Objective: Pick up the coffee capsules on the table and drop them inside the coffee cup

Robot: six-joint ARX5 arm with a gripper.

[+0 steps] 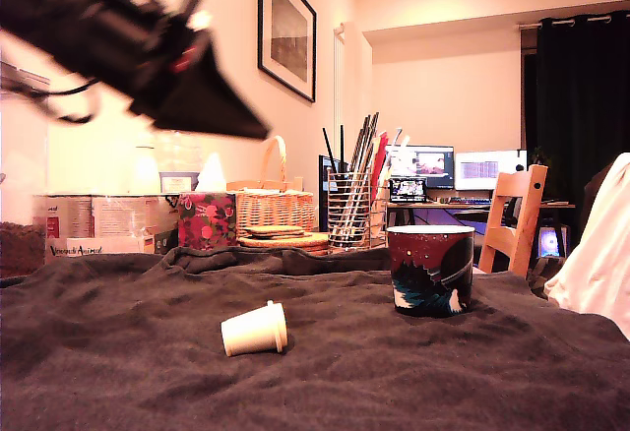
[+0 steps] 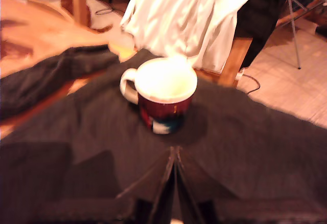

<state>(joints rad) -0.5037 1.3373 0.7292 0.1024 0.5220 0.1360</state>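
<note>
The gripper (image 2: 175, 155) is closed and holds nothing, high above the table (image 1: 118, 372). The cream-white capsule (image 1: 255, 330) lies on its side near the coffee cup (image 1: 429, 270).

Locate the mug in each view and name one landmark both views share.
Exterior view: the mug stands on the cloth, right of centre.
Wrist view: the mug sits at centre, seen from above, beyond the fingers.
Shared landmark: the white fabric near the mug.

the white cardboard box (image 1: 84, 246) at the exterior view's left bears dark script, seemingly "vermont animal"; other print is unreadable.
</note>
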